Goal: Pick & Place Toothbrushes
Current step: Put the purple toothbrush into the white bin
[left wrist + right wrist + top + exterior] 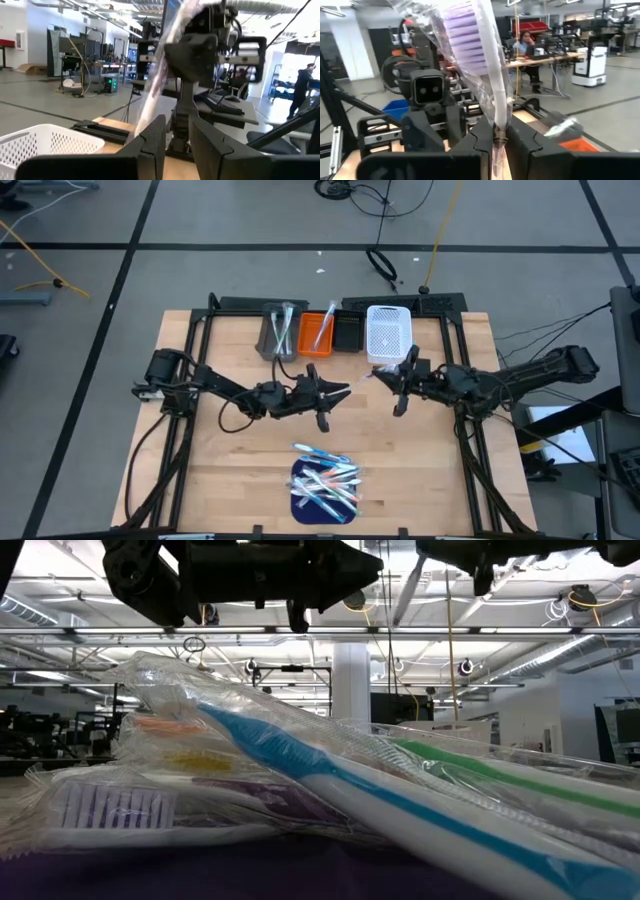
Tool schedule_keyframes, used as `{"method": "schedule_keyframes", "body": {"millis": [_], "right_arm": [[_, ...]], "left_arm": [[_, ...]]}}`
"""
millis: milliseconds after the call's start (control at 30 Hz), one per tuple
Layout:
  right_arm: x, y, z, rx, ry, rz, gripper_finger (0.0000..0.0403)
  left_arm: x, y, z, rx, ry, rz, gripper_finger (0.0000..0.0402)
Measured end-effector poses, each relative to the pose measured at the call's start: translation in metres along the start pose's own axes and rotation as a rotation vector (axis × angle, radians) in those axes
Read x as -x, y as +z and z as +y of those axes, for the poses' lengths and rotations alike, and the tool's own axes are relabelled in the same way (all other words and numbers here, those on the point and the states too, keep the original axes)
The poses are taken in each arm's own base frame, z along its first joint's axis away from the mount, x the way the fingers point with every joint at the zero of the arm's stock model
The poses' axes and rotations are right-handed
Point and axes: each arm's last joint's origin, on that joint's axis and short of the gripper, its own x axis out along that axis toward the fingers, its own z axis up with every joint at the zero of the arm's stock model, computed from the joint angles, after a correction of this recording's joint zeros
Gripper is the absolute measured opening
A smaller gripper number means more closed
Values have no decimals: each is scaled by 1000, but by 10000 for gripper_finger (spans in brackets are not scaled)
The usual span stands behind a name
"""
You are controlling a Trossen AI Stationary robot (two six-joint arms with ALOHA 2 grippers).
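Note:
A wrapped toothbrush with purple bristles stands up out of my right gripper, which is shut on it above the table's middle. My left gripper faces it from the left, open, with nothing between its fingers; the same toothbrush shows just beyond them. More wrapped toothbrushes lie piled on the dark blue mat near the front edge, and they fill the low view. My right gripper pinches the toothbrush's neck, just below the bristle head, between its two fingers, through the clear wrapper. The fingers come about level from the table's right and lie across the brush. It stands nearly upright, bristle head up, clear of the table, the handle hanging below the fingers.
A row of bins stands at the far edge: grey and orange, each with toothbrushes in it, black and white. One toothbrush lies on the wood just beyond the mat. Bare wood lies between the mat and the bins.

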Motion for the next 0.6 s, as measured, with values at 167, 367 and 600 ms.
{"method": "schedule_keyframes", "body": {"millis": [167,367,600], "right_arm": [[8,3,-9,18,-135,18,19],[11,2,-27,41,-336,54,19],[5,-2,-58,31,-487,94,19]], "left_arm": [[1,-5,-2,-11,-7,48,84],[5,-9,-14,-19,-39,87,84],[7,-8,-20,-45,-59,76,84]]}}
